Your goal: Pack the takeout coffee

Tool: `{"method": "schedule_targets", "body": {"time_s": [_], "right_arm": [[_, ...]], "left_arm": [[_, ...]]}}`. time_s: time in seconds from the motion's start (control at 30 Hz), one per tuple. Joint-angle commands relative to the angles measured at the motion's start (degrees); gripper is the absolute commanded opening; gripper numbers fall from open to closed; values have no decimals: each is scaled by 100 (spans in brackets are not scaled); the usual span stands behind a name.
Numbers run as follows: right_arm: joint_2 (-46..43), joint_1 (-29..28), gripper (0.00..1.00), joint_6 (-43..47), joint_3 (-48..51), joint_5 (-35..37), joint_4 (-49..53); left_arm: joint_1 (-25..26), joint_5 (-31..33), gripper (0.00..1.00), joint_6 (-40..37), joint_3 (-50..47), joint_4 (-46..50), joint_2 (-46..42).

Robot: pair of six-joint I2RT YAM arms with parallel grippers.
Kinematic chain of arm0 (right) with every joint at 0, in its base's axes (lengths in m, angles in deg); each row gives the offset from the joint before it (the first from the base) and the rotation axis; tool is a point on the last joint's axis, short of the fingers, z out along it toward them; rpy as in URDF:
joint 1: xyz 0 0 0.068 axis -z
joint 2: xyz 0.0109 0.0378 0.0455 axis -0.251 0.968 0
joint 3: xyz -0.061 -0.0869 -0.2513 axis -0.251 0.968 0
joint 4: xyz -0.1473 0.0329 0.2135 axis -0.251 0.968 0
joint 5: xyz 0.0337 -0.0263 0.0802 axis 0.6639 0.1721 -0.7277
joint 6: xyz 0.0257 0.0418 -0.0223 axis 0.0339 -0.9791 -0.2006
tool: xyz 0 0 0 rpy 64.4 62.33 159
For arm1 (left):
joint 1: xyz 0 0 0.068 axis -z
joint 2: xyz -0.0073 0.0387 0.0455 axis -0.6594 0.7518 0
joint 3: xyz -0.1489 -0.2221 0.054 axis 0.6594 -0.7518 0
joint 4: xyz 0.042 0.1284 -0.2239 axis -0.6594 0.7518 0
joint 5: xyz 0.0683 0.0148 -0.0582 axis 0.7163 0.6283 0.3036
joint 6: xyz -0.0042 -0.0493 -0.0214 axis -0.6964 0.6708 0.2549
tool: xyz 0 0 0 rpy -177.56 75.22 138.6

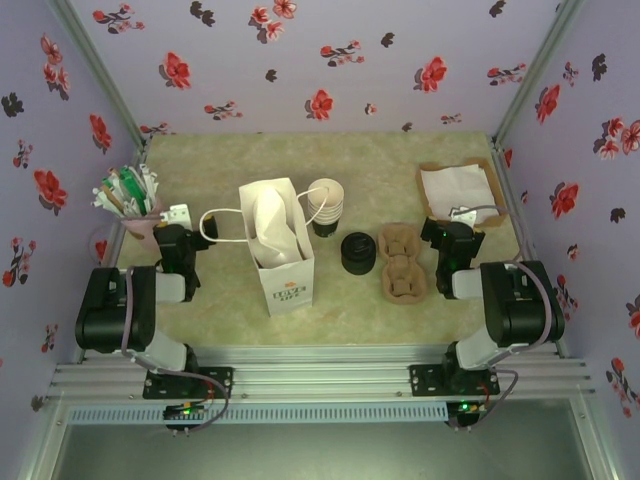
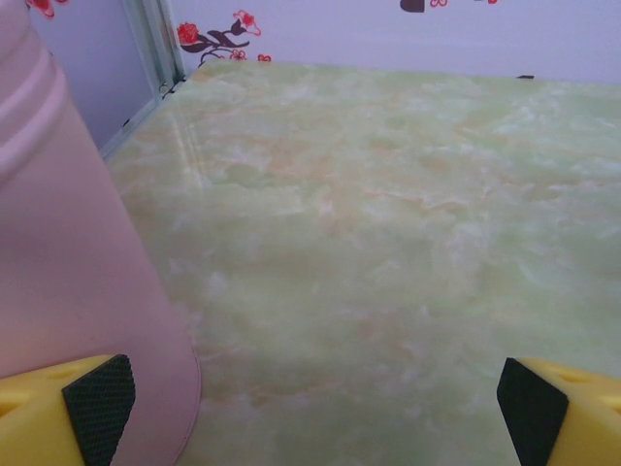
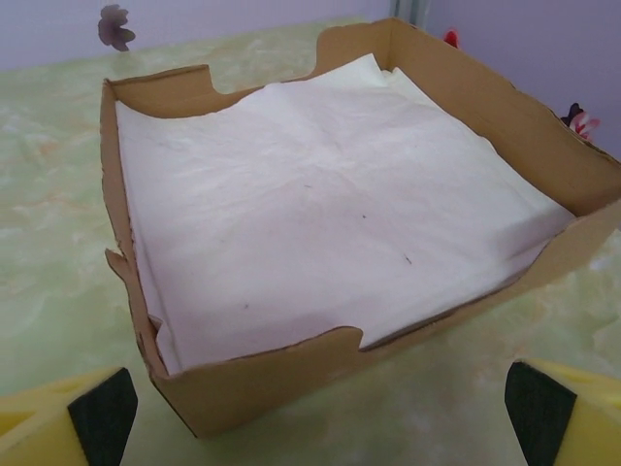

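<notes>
Both crouch folded low: left end effector (image 2: 314, 403) and right end effector (image 3: 320, 416) gape wide, empty.

You have a tabletop (image 2: 388, 243) in marbled green-cream, smooth and glossy enough to carry soft reflections, with a smooth matt pink plastic-looking holder (image 2: 68, 291) on it. The tray (image 3: 553, 165) is brown cardboard, matt, with rough cut edges, and it holds white paper sheets (image 3: 320, 214), matt and faintly creased. On the left gripper (image 2: 310, 417) you see smooth yellow plastic fingers (image 2: 29, 417) with black, finely grained matt pads (image 2: 97, 400).
</notes>
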Motion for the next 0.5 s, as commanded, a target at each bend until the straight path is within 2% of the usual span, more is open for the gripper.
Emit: {"method": "schedule_targets", "body": {"time_s": [0.0,0.47], "right_arm": [[-22,46,99,93,-78,-115,-25],[-9,63,99,92,-83,-143,-31]], "left_arm": [[-28,98,99,-153,64,129,41],[34,98,99,-203,90,168,54]]}}
